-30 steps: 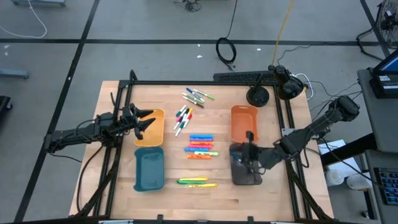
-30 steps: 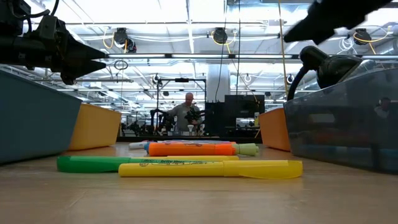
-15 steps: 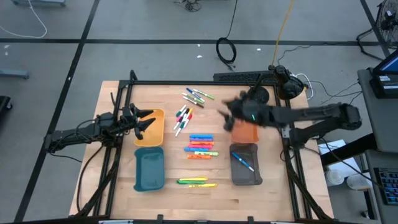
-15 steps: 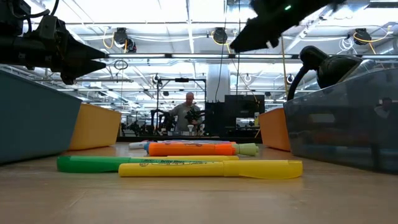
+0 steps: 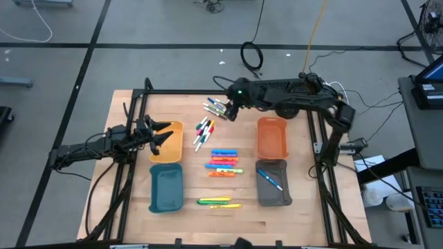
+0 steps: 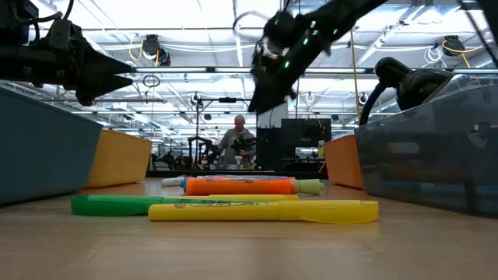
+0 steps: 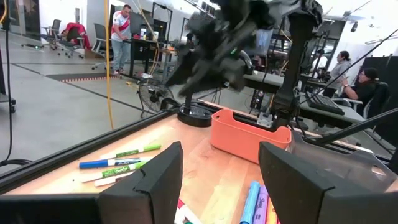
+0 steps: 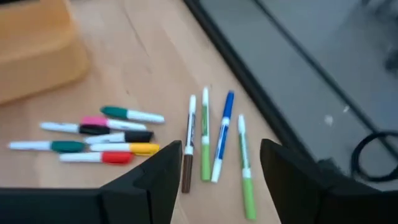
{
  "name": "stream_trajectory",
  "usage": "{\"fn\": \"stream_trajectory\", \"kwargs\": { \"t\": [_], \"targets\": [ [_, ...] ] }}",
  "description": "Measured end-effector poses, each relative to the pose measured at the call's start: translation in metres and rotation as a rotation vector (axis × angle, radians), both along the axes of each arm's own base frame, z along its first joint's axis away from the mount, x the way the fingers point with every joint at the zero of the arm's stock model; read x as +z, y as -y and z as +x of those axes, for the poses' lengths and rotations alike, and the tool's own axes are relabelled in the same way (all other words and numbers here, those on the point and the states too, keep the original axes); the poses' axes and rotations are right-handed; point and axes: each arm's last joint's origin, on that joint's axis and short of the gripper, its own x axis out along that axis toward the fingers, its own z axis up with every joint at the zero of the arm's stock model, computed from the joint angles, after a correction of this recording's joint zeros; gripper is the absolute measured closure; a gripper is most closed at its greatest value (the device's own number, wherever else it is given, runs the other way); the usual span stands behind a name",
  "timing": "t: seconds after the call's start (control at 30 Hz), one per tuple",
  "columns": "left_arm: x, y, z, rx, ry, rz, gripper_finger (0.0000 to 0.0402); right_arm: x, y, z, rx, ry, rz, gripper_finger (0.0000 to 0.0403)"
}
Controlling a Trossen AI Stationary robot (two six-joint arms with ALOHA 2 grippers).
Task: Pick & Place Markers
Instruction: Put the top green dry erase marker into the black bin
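Note:
Thin white markers with coloured caps lie in two loose groups on the wooden table, a far group [image 5: 220, 107] and a middle group [image 5: 203, 131]. Highlighters [image 5: 223, 162] lie in a row at the centre, and three more [image 5: 218, 202] near the front. One blue marker [image 5: 271, 180] lies in the grey tray [image 5: 284, 197]. My right gripper [image 5: 228, 109] hovers open above the far group [image 8: 211, 137], touching nothing. My left gripper [image 5: 163, 135] stands open and level over the yellow tray [image 5: 174, 149].
A teal tray [image 5: 166, 188] sits at the near left and an orange tray [image 5: 271, 137] at the right, behind the grey one. A black frame [image 5: 208, 92] runs along the table's edges. A round black base [image 5: 287, 107] stands at the far right. People show in the room beyond.
My right gripper has swung from over the grey tray at the near right toward the table's far edge and left, and now hangs tipped downward above the far group of thin markers. The blue marker now shows lying in the grey tray.

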Motion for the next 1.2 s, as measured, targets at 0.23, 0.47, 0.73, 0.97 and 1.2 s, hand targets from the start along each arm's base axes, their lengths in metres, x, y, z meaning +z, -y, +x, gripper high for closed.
{"fn": "stream_trajectory", "kwargs": {
  "t": [0.23, 0.47, 0.73, 0.97, 1.2],
  "targets": [
    [0.0, 0.0, 0.0, 0.0, 0.0, 0.0, 0.0188, -0.057, 0.023, 0.006, -0.041, -0.155, 0.071, 0.0193],
    [0.0, 0.0, 0.0, 0.0, 0.0, 0.0, 0.0188, -0.075, 0.043, -0.002, -0.115, -0.192, 0.123, 0.0193],
    [0.0, 0.0, 0.0, 0.0, 0.0, 0.0, 0.0188, -0.077, 0.051, -0.009, -0.134, -0.215, 0.136, 0.0193],
    [0.0, 0.0, 0.0, 0.0, 0.0, 0.0, 0.0188, -0.078, 0.058, -0.013, -0.149, -0.186, 0.188, 0.02],
    [0.0, 0.0, 0.0, 0.0, 0.0, 0.0, 0.0188, -0.106, 0.064, -0.01, -0.143, -0.233, 0.208, 0.0208]
  ]
}}
